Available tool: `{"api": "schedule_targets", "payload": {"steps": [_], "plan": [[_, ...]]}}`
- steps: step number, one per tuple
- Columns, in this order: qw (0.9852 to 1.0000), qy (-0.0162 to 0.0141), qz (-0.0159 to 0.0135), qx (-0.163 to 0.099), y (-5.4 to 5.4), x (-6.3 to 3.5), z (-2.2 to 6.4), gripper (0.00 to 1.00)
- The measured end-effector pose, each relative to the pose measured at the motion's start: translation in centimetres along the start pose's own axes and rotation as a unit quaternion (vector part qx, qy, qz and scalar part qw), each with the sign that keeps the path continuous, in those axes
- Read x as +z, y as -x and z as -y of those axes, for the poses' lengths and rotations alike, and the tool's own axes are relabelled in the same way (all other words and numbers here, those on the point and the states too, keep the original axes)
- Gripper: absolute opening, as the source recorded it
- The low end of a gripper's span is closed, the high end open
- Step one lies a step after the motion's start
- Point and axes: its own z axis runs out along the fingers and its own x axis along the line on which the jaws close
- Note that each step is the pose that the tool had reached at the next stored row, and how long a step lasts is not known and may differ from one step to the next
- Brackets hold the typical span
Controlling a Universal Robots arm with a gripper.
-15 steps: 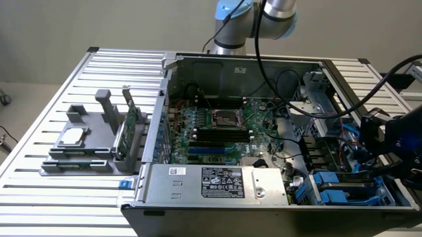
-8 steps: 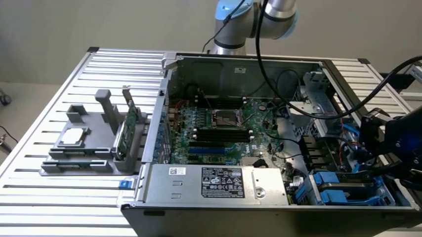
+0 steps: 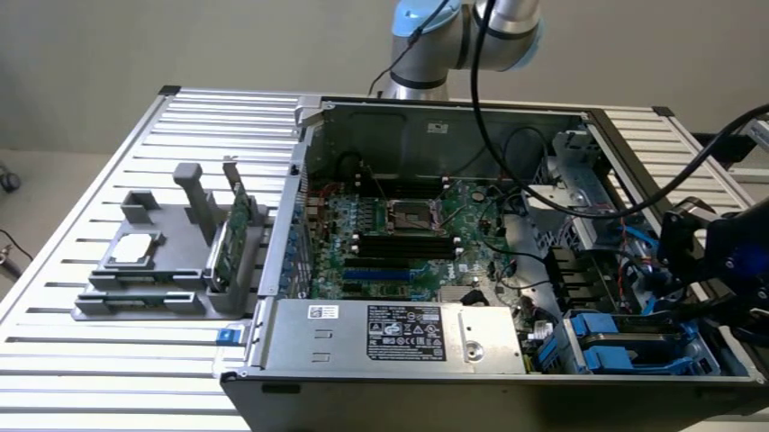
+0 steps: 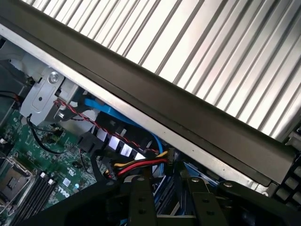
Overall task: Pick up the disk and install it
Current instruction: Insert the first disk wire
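Slatted metal table (image 3: 96, 378) carries an open computer case (image 3: 673, 382); claw (image 4: 171, 207) above it.

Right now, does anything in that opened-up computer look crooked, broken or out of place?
Nothing stands out. The computer case lies open on the slatted table, cables loose but unbroken, the blue-framed disk sitting level in its corner bay. Spare parts stand tidily on the grey holder beside it.

Disk: flat silver-grey hard drive in bright blue plastic carrier (image 3: 625, 346), lying level in the open case's drive bay.
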Motion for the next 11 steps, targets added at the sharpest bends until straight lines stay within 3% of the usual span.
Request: {"api": "schedule_targets", "payload": {"steps": [3, 5, 7, 8, 11], "plan": [[1.0000, -0.0043, -0.0025, 0.002, 0.04, 0.01, -0.05, 0.33], [1.0000, -0.0073, -0.0045, 0.004, 0.06, 0.02, -0.07, 0.24], [0.9999, -0.0099, -0.0058, 0.006, 0.06, 0.01, -0.09, 0.24], [0.9999, -0.0110, -0.0065, 0.007, 0.06, 0.02, -0.09, 0.18], [0.9998, -0.0137, -0.0078, 0.011, 0.07, 0.01, -0.10, 0.18]]}}
